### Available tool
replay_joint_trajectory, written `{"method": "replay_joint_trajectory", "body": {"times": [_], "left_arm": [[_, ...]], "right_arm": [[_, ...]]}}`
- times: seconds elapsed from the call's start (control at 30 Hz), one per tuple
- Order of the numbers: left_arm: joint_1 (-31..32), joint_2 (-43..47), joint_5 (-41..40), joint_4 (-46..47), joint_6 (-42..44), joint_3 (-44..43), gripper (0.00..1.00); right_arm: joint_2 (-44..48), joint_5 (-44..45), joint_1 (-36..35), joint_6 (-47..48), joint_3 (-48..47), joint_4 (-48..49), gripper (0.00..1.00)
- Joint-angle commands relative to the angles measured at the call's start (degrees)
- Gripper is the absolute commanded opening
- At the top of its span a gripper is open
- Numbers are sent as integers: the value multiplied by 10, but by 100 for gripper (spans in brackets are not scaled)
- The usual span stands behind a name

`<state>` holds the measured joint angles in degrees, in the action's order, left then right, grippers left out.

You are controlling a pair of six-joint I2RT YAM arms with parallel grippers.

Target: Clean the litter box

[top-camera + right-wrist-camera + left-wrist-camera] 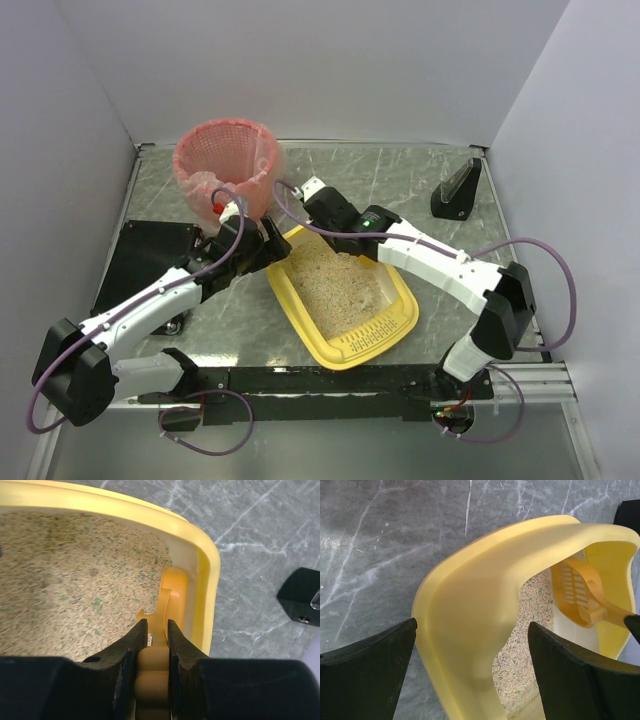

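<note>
Inspecting the top view first: the litter box (372,338) lies on the desk (400,185) between my two arms. It is set diagonally, with its slotted lip toward the near right and its far end under my wrists. Beige litter (335,285) covers its floor, and the right wrist view shows small green flecks in it.

Left jaws: wide apart and holding nothing. They straddle the rim at the box's far left corner, one finger outside over the bare desk and the other over the inside. I cannot tell whether either finger touches the plastic.

Right jaws: clamped on the handle of a small orange scoop (170,592). The handle runs up between the two fingers, and the scoop sits inside the box, close against the inner wall at the far right corner. The left wrist view shows its slotted head tilted beside that wall (contact with the litter cannot be confirmed).

Other items noted:
- A round pink-lined basket (228,165) stands at the far left of the desk, just beyond my left wrist.
- A black wedge-shaped stand (457,190) sits at the far right, well apart from the box.
- A black panel (145,250) lies on the desk's left side beneath my left arm.
</note>
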<state>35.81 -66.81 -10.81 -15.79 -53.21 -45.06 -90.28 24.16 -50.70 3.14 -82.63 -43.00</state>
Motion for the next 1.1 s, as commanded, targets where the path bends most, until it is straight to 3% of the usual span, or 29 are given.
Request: {"method": "replay_joint_trajectory", "body": {"times": [0.0,0.3,0.53,0.73,0.87,1.07], "left_arm": [[3,-4,-12,1,4,-24,97],[3,-15,-13,13,1,-18,98],[3,-2,-18,16,-4,1,98],[3,3,-15,21,-7,10,99],[3,-5,-4,31,-8,14,94],[3,-25,10,43,-13,15,93]], "right_arm": [[-34,43,1,7,-40,13,0],[-72,-62,-5,7,-75,41,0],[-49,-166,3,-30,-63,56,0],[-30,-256,53,-108,-22,77,0],[1,-338,93,-144,24,112,0],[38,-366,146,-197,84,153,0]]}}
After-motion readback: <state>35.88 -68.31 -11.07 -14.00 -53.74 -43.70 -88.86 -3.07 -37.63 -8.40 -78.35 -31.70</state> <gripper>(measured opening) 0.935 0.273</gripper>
